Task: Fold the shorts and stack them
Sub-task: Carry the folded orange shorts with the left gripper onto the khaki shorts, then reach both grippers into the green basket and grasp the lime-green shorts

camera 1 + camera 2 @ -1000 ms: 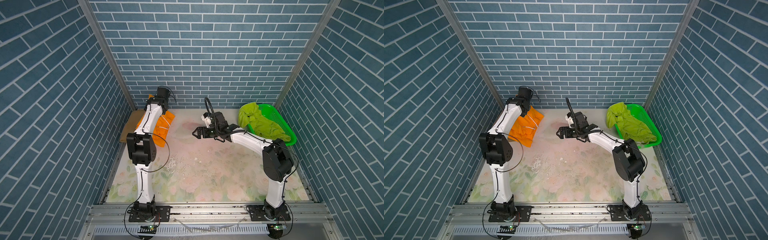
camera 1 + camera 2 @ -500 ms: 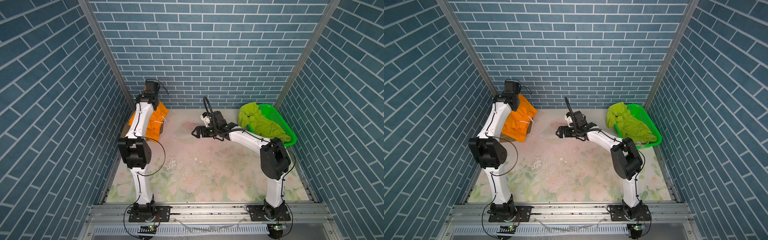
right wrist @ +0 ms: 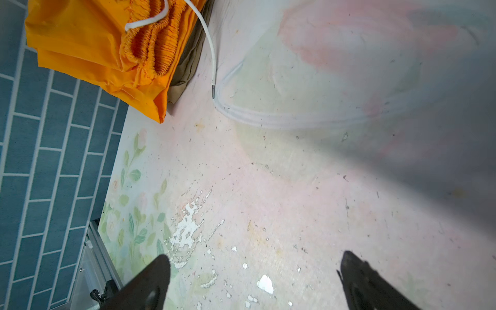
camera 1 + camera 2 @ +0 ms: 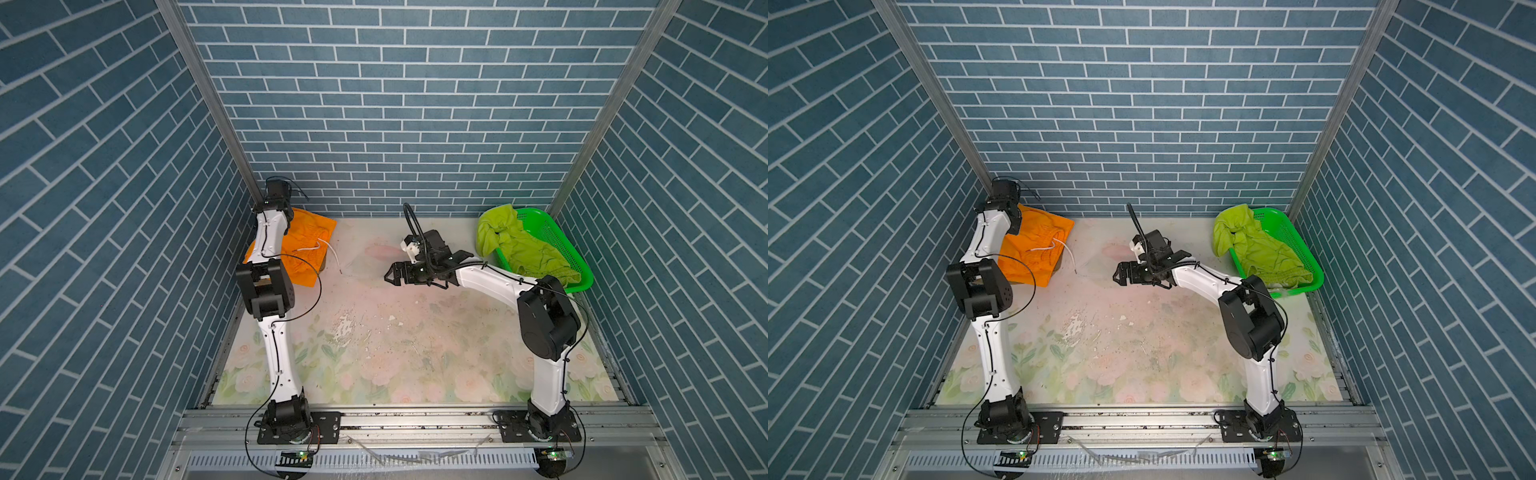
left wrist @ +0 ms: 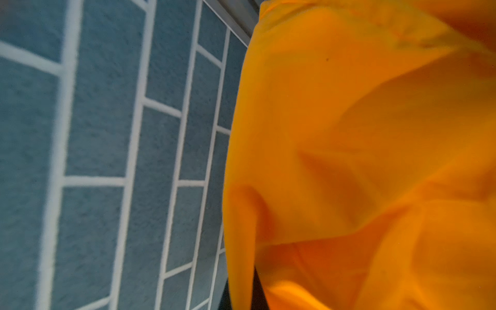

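The right gripper is spread wide and holds nothing; its two dark fingertips stand well apart above bare, flaking paint. In both top views it hovers near the middle of the floral surface, pointing toward the left side. The left gripper is low in the far left corner, against the orange shorts. Its own arm hides it from above. The left wrist view is filled with blurred orange cloth beside the blue brick wall and shows the dark fingertips at the bottom edge, closed on a fold of the cloth. The orange shorts lie folded against the left wall. Their gathered waistband faces the middle of the surface, and a white drawstring trails off it onto the surface. Under the orange pair a strip of tan cloth, probably the tan shorts, shows along the inner edge, so the orange pair rests on top of it. Well apart from both, at the far right, the lime green shorts lie crumpled in a green perforated basket. One bunched end is draped over the basket's near-left rim.
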